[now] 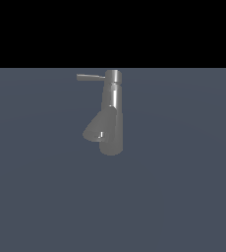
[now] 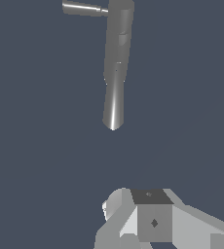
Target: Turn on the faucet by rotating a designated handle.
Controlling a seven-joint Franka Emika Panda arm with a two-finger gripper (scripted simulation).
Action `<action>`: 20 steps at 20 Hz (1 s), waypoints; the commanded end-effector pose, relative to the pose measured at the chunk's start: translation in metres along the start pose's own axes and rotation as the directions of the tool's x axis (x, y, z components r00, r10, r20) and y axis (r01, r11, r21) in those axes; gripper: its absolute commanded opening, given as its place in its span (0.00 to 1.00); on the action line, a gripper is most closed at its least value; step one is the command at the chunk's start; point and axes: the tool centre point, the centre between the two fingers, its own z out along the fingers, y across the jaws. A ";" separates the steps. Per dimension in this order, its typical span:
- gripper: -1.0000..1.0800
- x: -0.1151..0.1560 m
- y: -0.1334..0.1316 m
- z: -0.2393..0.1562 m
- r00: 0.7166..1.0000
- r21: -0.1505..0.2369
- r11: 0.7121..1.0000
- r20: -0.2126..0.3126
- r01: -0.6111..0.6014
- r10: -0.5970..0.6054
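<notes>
The faucet (image 1: 112, 115) is grey brushed metal with an upright cylindrical body and a short wide spout (image 1: 96, 129) angled down toward the exterior view's left. Its handle (image 1: 90, 77) is a thin straight rod that sticks out from the cap toward the exterior view's left. The wrist view shows the faucet (image 2: 117, 58) and the handle (image 2: 83, 8) ahead of me. My gripper (image 2: 133, 206) appears only in the wrist view, well apart from the faucet. Its fingers (image 2: 154, 221) sit together with no gap showing and nothing between them.
The faucet stands on a flat dark blue-grey surface (image 1: 183, 197). The surface ends in a straight edge behind the faucet, with black beyond it. No other objects show.
</notes>
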 end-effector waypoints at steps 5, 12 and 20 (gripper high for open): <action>0.00 0.026 -0.007 0.000 0.995 0.014 0.995 0.000 -0.101 0.101; 0.00 0.066 -0.018 0.003 0.967 0.034 0.966 0.007 -0.256 0.256; 0.00 0.114 -0.032 0.014 0.901 0.050 0.900 0.020 -0.433 0.433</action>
